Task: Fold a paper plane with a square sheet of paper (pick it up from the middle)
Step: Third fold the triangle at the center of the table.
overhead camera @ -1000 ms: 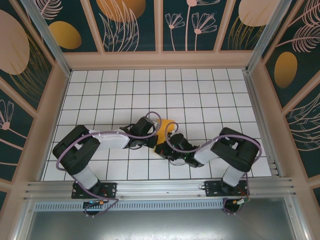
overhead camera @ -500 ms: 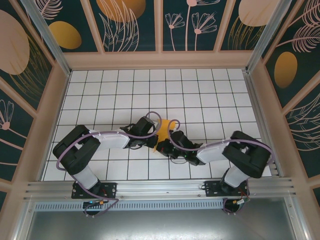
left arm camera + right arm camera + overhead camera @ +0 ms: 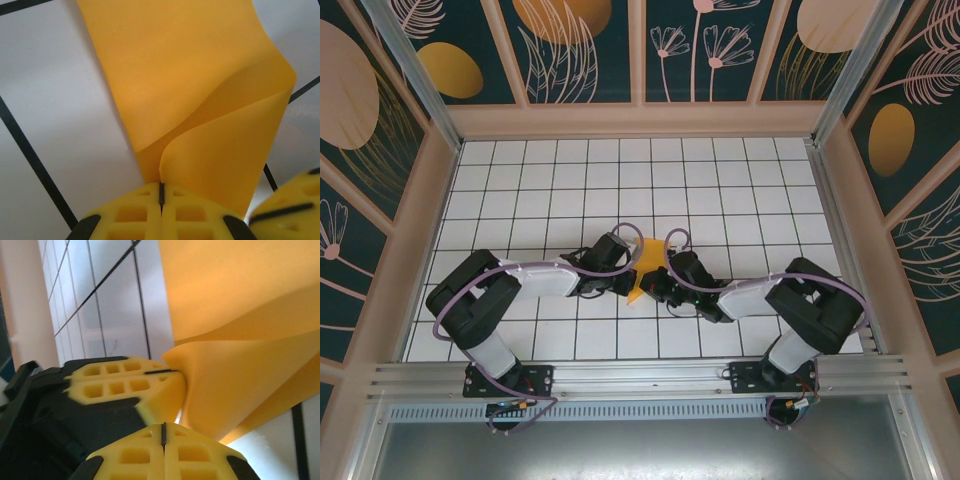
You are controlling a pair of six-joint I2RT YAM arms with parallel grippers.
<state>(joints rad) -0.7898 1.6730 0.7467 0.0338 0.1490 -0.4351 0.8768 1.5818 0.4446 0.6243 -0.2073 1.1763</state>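
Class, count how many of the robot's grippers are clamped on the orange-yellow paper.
1. The left gripper, jaws shut, pinches the thin, partly folded orange-yellow paper sheet from its left side. The right gripper, jaws shut, is beside the paper, not pinching it, close beside the first.

Table (image 3: 570, 170): white tiles, black grid lines, evenly lit. It's boxed in on three sides by dark teal wall panels (image 3: 585, 50) with pale leaf line-art and orange ovals, set in a beige frame (image 3: 640, 120). Aluminium posts (image 3: 415, 70) stand at the back corners. Aluminium rail (image 3: 640, 375) runs along the near edge, with a perforated strip (image 3: 640, 410) just below.
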